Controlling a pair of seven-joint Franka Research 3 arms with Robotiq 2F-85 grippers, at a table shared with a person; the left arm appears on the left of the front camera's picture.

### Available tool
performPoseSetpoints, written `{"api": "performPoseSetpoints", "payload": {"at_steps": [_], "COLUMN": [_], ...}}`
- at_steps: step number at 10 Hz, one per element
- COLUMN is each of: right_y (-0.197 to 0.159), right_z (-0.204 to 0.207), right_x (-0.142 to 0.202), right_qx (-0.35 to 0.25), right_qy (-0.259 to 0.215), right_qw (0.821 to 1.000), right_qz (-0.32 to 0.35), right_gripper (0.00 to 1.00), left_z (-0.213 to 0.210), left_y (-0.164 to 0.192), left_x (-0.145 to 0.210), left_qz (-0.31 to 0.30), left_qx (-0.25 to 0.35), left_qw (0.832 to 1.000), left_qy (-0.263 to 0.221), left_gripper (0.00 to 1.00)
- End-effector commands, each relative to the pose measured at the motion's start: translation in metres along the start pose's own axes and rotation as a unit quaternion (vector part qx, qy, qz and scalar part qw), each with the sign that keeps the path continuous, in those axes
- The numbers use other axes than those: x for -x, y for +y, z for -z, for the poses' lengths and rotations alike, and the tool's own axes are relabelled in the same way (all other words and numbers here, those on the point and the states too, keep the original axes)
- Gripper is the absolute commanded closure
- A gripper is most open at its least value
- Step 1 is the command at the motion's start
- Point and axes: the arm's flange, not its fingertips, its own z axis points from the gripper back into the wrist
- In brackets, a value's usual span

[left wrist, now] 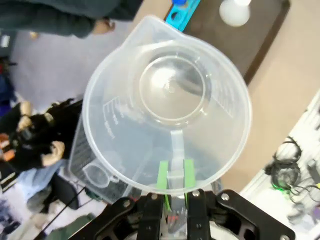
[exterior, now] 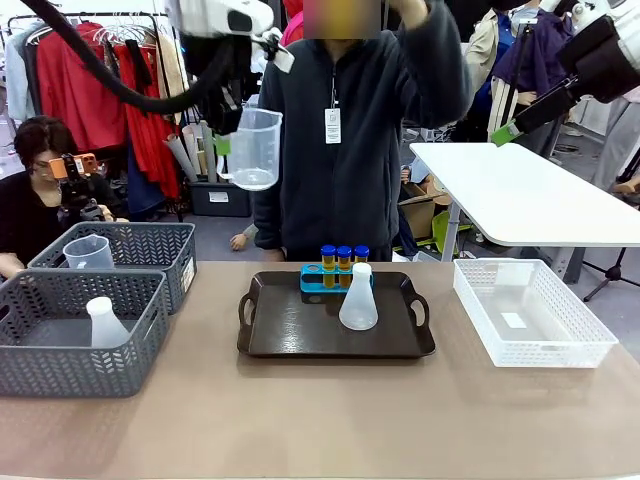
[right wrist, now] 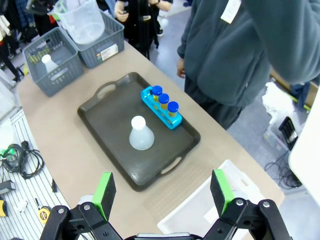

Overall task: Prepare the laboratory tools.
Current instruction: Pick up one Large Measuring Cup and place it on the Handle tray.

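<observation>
The left gripper (left wrist: 175, 186) pinches the handle of the clear plastic graduated measuring jug (exterior: 252, 148), held high at eleven o'clock above the dark rectangular tray (exterior: 290, 335). The right gripper (right wrist: 162, 192) hangs spread wide.

Tray (exterior: 290, 335) sits mid-table (exterior: 320, 420), flask (exterior: 358, 298) on it, tube rack (exterior: 322, 280) just behind. Two baskets (exterior: 60, 350) lie left, one holding another flask (exterior: 103, 323), the rear one a jug (exterior: 88, 252). Mesh basket (exterior: 530, 312) lies right. Measuring jug (exterior: 252, 150) hangs above.
</observation>
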Motion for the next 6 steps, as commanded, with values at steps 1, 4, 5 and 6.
{"api": "performPoseSetpoints", "payload": {"at_steps": [1,4,5,6], "right_y": [-0.0004,-0.0004,-0.0004,-0.0004], "right_z": [-0.0009,-0.0009,-0.0009,-0.0009], "right_x": [-0.0011,-0.0011,-0.0011,-0.0011], "right_qx": [-0.007,-0.007,-0.007,-0.007], "right_qy": [-0.010,-0.010,-0.010,-0.010], "right_qw": [1.000,1.000,1.000,1.000], "right_qz": [-0.001,-0.001,-0.001,-0.001], "right_gripper": [0.00,0.00,0.00,0.00], "left_z": [0.0161,0.0199,0.0162,0.0135], "left_y": [0.0049,0.0033,0.0052,0.0064], "left_x": [-0.0118,-0.0126,-0.0085,-0.0046], "left_qz": [0.020,0.024,0.021,0.014], "left_qx": [0.014,0.026,0.026,0.022], "left_qw": [1.000,0.999,0.999,1.000], "left_qy": [0.006,0.006,0.002,-0.001], "left_gripper": [1.00,1.00,1.00,1.00]}}
